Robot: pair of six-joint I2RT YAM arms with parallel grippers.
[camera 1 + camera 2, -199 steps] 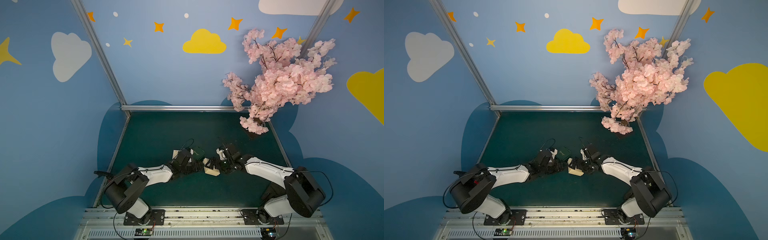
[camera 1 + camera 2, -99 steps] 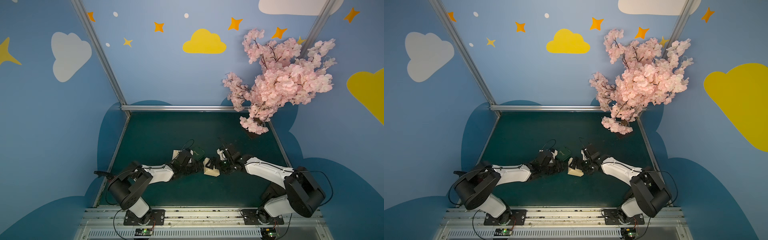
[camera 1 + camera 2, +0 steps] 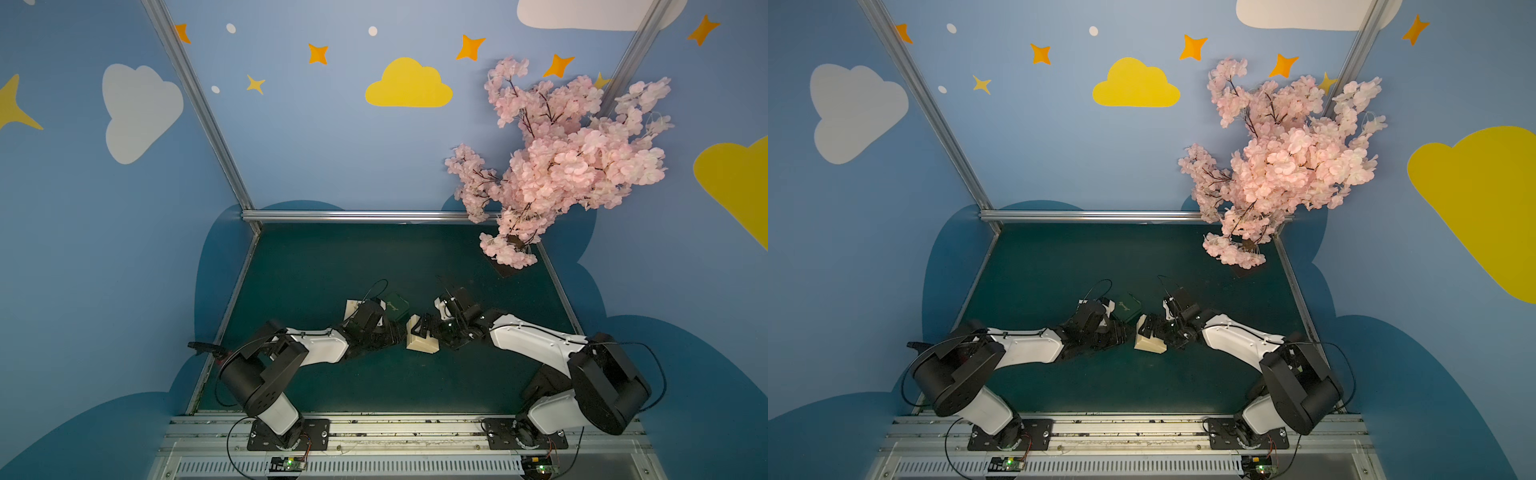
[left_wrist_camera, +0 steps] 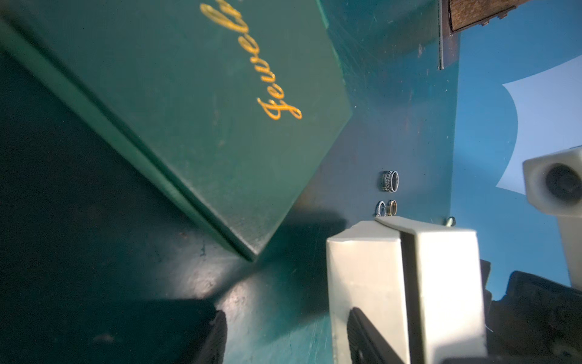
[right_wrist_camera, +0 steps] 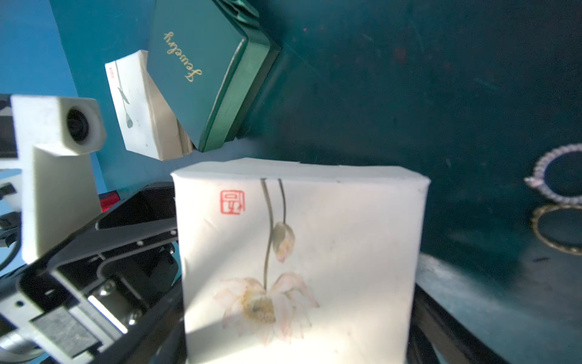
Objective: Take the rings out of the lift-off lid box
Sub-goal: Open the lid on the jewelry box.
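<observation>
- Little has shifted over the last second. In both top views the left arm's rear links have swung slightly toward the middle, while the lift-off lid box (image 3: pixel 422 341) and both wrists sit where they were.
- That box is cream with a lotus print. It lies between the 2 arms near the middle of the green mat (image 3: pixel 374 257) and looks tipped onto its side. A dark seam across it in the left wrist view is probably the joint of lid and base.
- The right gripper (image 3: pixel 430 331) is clamped on the box, with 1 black finger at each side wall in the right wrist view.
- The left gripper (image 4: pixel 286 315) has its jaws part-way apart with bare mat between them and grips nothing. 1 finger overlaps the box's near face, but I cannot tell whether it touches.
- At least 4 rings (image 4: pixel 390 185) lie loose on the mat just beyond the box: a patterned band, a beaded ring (image 5: pixel 557 176) beside a gold-toned ring (image 5: pixel 557 228), and 1 half hidden by the box edge.
- A green box (image 4: pixel 189 110) with gold script stands near, with a second cream box (image 5: pixel 135 104) just beside it. Neither seems involved.
- I judge the step in hand to be the emptying, near its end. The box's inside is hidden, so I cannot tell whether any ring remains.
- The next move calls for exposing the opening to check it. The box should then go down clear of the loose rings, so none is pinned or knocked.
</observation>
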